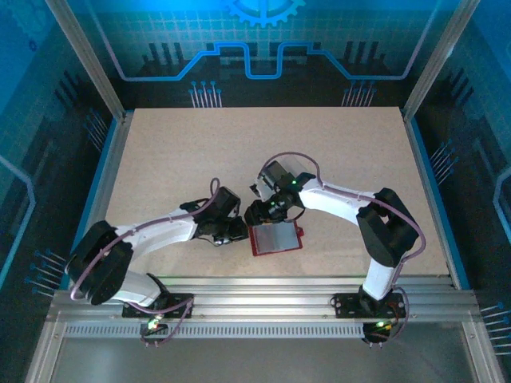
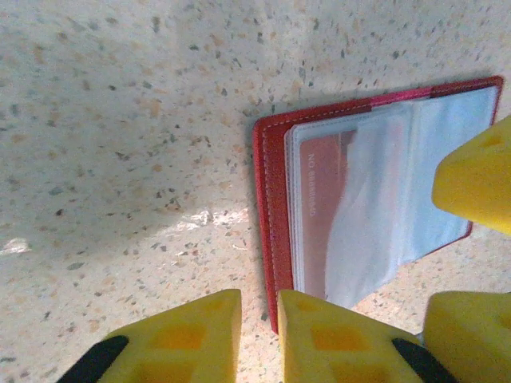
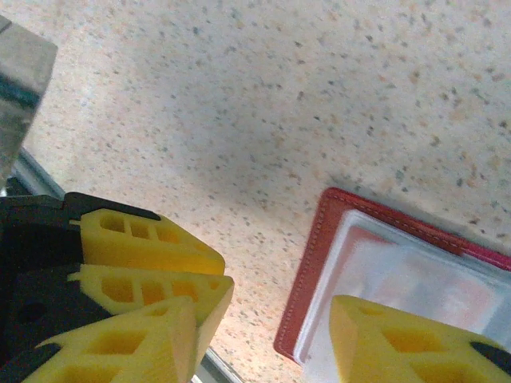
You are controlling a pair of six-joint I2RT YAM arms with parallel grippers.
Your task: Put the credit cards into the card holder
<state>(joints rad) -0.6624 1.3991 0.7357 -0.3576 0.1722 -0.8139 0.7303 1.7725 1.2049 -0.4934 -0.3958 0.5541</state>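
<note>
Finding: left gripper [image 2: 259, 311] narrowly parted, empty, beside the edge of the card holder [image 2: 271, 199]; right gripper [image 3: 263, 315] wide open over its corner; holder lies open on the table [image 2: 120, 159], one credit card [image 2: 319, 215] in a clear pocket [image 2: 383, 207]; risk: a jaw snags that pocket, dragging the card out

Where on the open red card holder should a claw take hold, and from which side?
Probably the bare red edge of the card holder, from the left arm's side. It lies open and flat on the table, and that stitched margin juts past the clear pockets.
</note>
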